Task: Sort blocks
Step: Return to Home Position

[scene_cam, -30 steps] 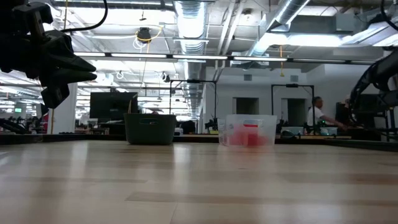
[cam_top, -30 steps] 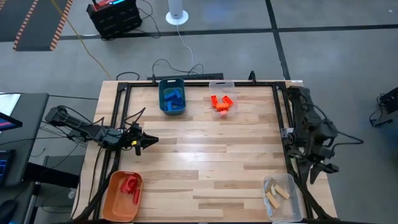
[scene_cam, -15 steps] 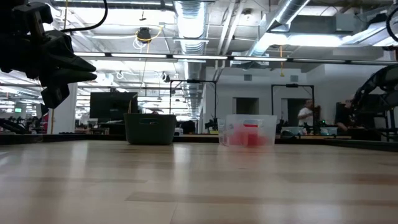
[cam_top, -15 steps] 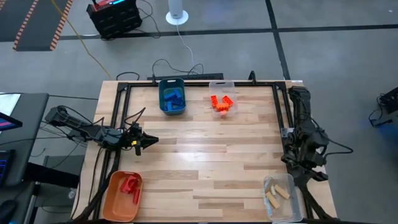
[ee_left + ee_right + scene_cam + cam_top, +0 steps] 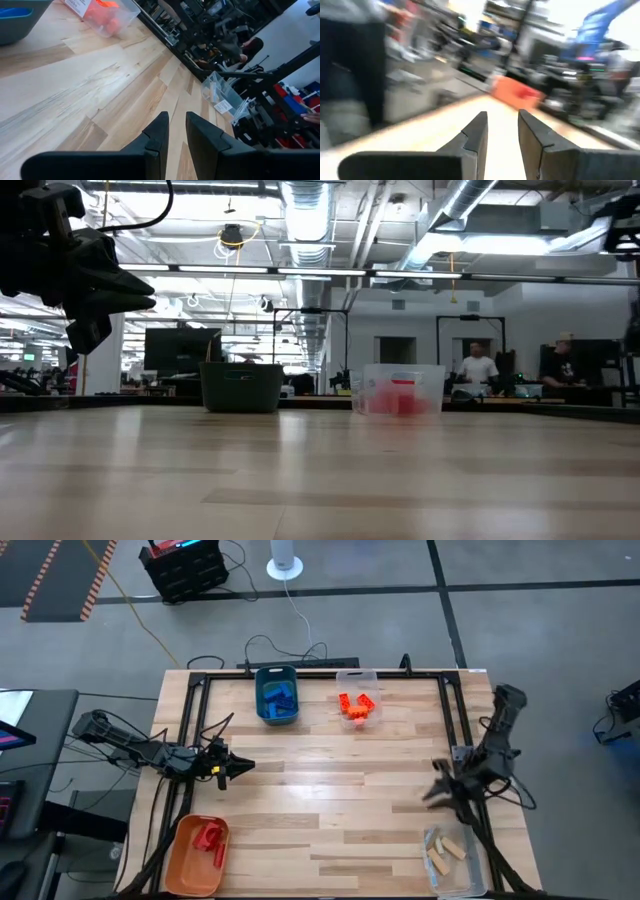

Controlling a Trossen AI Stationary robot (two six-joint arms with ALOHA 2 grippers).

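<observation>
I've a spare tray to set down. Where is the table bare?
Free: the middle of the table, bordered by the teal bin, the clear bin of orange blocks, the orange bin and the second clear bin. Crowded: where the left arm and right arm reach in.

Arms: two slim, jointed arms, matt black to charcoal all over; the left arm (image 5: 150, 752) and the right arm (image 5: 497, 735) are built alike.
Cables: thin black cables (image 5: 100, 728) loop loosely along the left arm's links; another trails beside the right arm.
Marking: a small yellow spot (image 5: 219, 773) sits just behind the left gripper (image 5: 247, 766).
Left gripper, close up: two flat dark fingers (image 5: 159, 131), wedge-shaped, tapering to blunt tips from a dark crossbar.
Right gripper (image 5: 502, 116): the same dark wedge fingers (image 5: 476, 132), smooth-faced with angled edges.
Low view: the left arm shows as a bulky black silhouette.
</observation>
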